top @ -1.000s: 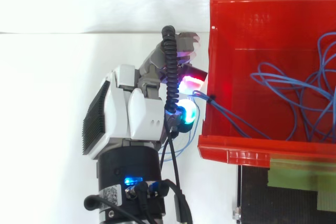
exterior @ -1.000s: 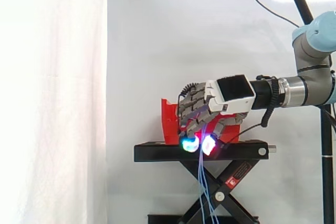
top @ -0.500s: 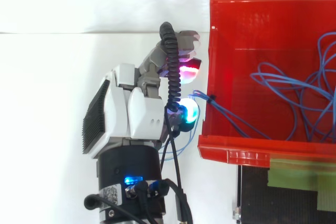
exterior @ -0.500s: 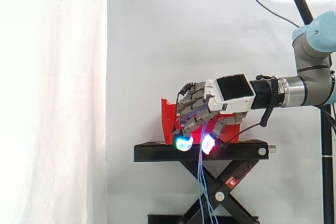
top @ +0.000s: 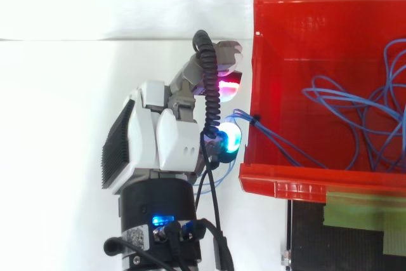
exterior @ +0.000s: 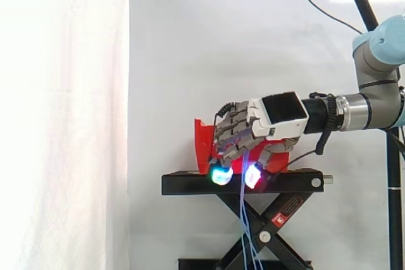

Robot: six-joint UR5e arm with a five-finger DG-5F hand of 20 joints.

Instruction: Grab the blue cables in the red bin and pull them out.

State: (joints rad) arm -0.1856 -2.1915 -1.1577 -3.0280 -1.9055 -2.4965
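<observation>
The hand (exterior: 278,118) is built of a white shell with a black ribbed panel, grey metal fingers (exterior: 229,134) and pads (exterior: 221,176) lit cyan and red. The arm (exterior: 374,67) is finished in grey with pale blue caps.

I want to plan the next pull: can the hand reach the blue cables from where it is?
Probably yes: the hand sits outside the red bin, yet some blue cables run over its wall right to it.
</observation>
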